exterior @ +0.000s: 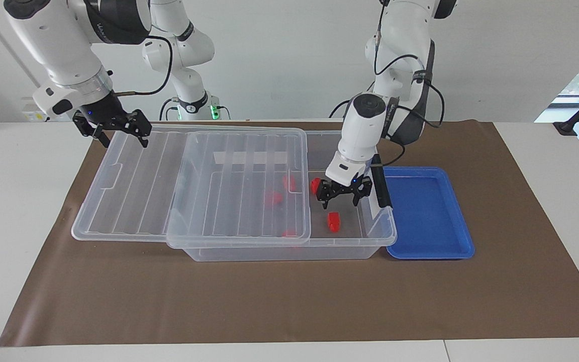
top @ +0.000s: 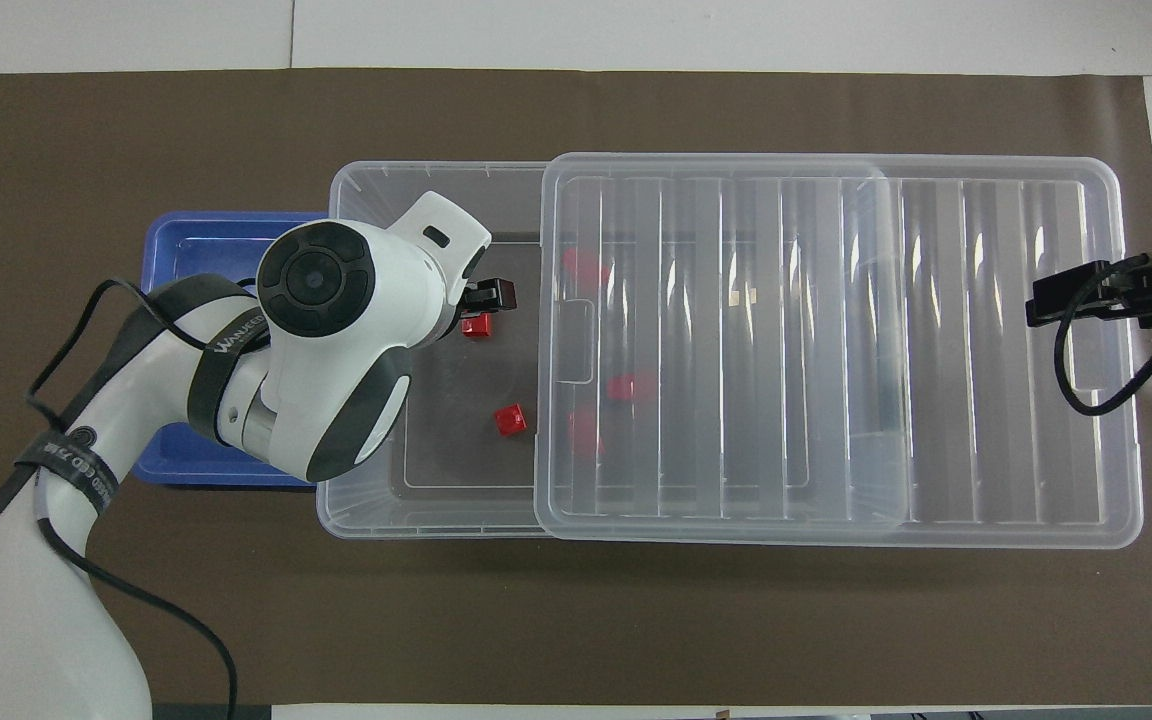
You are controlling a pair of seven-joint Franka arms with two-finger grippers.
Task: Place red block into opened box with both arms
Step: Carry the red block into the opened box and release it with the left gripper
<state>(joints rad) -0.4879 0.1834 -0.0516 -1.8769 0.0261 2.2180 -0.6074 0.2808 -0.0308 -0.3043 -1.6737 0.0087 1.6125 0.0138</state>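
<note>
The clear box (exterior: 380, 236) (top: 356, 200) has its ribbed lid (exterior: 133, 191) (top: 936, 350) slid toward the right arm's end, so the end by the blue tray is uncovered. A red block (exterior: 333, 221) (top: 477, 325) lies on the box floor in that uncovered part. My left gripper (exterior: 341, 201) (top: 486, 300) hangs open just above it, holding nothing. A second red block (exterior: 315, 185) (top: 509, 419) lies on the floor nearer to the robots. My right gripper (exterior: 113, 128) (top: 1046, 300) waits open over the lid's overhanging end, apart from it.
Three more red blocks (exterior: 273, 198) (top: 631, 385) show blurred under the lid. A shallow blue tray (exterior: 425, 211) (top: 196, 250) touches the box toward the left arm's end. A brown mat (exterior: 269, 301) covers the table. Two slimmer arms stand beside the big ones.
</note>
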